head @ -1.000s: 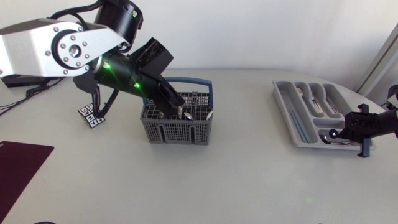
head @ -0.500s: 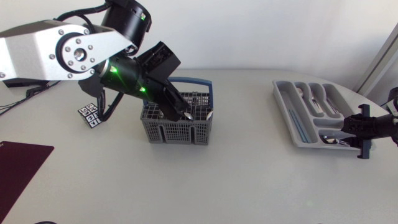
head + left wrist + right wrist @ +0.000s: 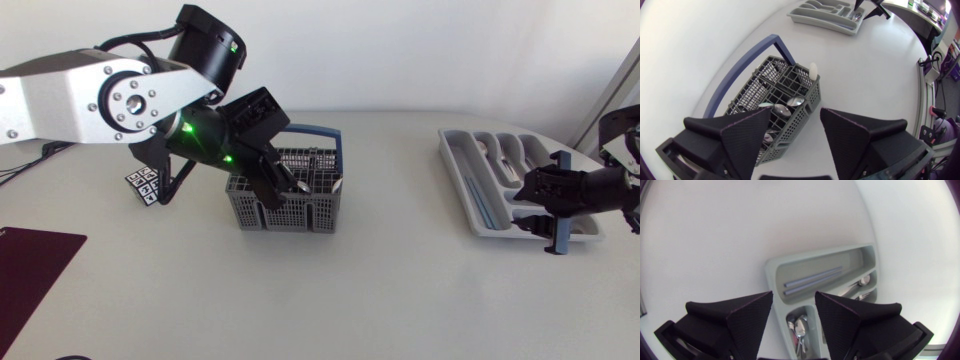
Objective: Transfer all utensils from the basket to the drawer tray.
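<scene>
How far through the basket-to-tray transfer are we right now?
Partly done: some cutlery and two blue sticks lie in the drawer tray. In hand: nothing; the right claw hangs open and empty over the tray, the left claw open over the basket. Left: several spoons and a white-handled piece in the basket.

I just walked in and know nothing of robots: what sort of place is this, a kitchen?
Likely a robot lab bench, not a kitchen: a plain white table with a left arm and right arm over it, and a cutlery basket and tray set out as an exercise.
</scene>
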Available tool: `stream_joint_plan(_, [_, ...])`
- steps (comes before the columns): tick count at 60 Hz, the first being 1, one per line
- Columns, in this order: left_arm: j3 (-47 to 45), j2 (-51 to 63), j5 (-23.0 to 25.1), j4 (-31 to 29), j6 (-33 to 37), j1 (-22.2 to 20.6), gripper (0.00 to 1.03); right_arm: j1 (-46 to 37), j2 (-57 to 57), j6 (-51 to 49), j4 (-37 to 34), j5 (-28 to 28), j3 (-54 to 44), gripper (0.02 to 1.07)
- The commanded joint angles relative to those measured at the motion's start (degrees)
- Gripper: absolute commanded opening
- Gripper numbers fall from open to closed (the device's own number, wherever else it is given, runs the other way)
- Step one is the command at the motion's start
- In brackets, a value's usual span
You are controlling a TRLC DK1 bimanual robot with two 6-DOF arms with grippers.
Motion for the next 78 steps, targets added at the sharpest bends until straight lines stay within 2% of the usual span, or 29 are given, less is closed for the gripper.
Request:
stream_joint_plan(1, [-1.57,0.53,-0.58,0.25,-1.02,1.29,0.70,3.51,-2.66,7.16,-3.09,-0.46,-1.01,0.66])
stream_joint_plan(17, [-3.33,0.09,-1.98,0.25,-4.54,2.79,0.70,17.58,-10.75,24.56,-6.96,-1.26,-1.01,0.66])
stream_joint_plan(35, [-4.03,-0.35,-1.98,0.69,-4.71,3.14,0.70,33.13,-15.58,42.49,-6.61,0.68,1.10,0.66])
stream_joint_plan(54, [-0.07,1.14,-3.21,0.87,-6.38,1.20,0.69,37.00,-14.09,46.54,-5.73,0.77,0.57,0.66])
stream_joint_plan(61, [1.86,2.99,-3.92,0.69,-8.32,0.94,0.63,38.23,-13.38,48.12,-5.29,1.03,0.66,0.66])
stream_joint_plan(71, [6.43,5.98,-4.97,-3.09,-13.06,-0.03,0.57,41.13,-12.42,50.93,-4.59,3.40,1.36,0.66])
stream_joint_plan(78, [10.56,8.26,-7.70,-6.16,-16.58,-1.34,0.55,42.89,-11.72,52.16,-4.50,4.54,2.24,0.66])
